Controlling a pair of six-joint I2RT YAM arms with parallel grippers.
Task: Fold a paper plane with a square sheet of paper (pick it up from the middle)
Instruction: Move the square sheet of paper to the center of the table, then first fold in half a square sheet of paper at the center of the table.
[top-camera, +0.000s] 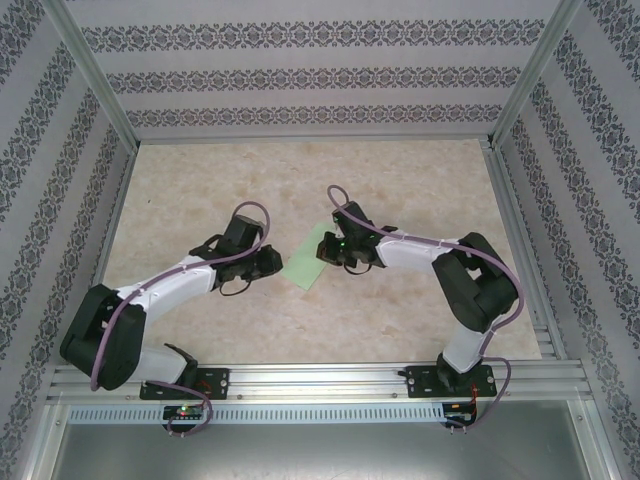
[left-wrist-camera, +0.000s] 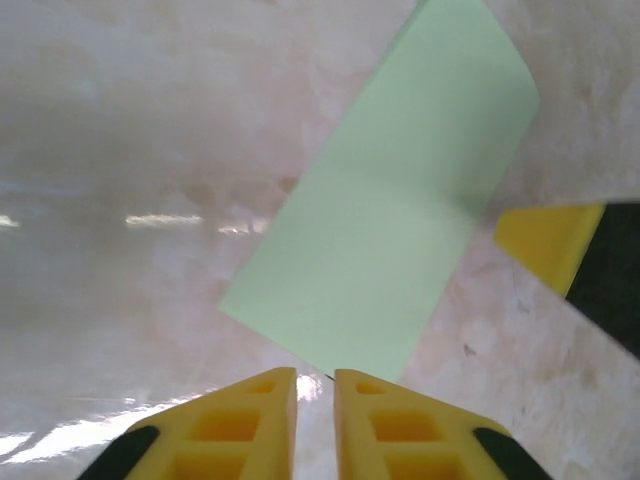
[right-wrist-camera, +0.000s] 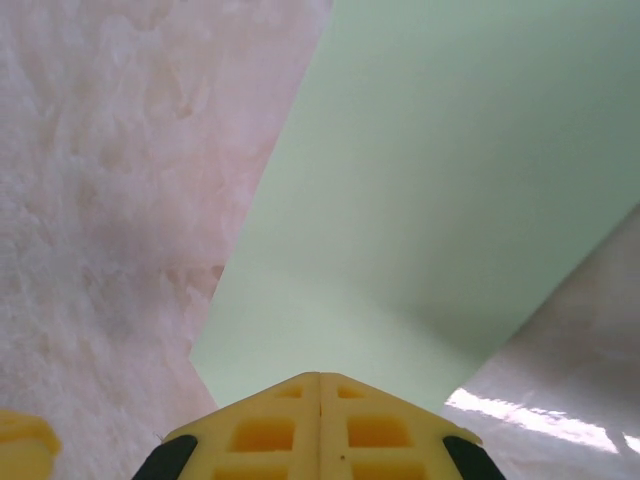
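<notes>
you see the pale green sheet of paper (top-camera: 303, 265) lying on the beige marbled table (top-camera: 200, 190), near its middle. the left gripper (top-camera: 273, 262) sits just beside the sheet's left edge, and the right gripper (top-camera: 330, 252) is over its upper right end, covering that part. both arms bend in from the metal rail (top-camera: 320, 380) at the near edge. patterned walls (top-camera: 300, 80) close in the table on three sides.
</notes>
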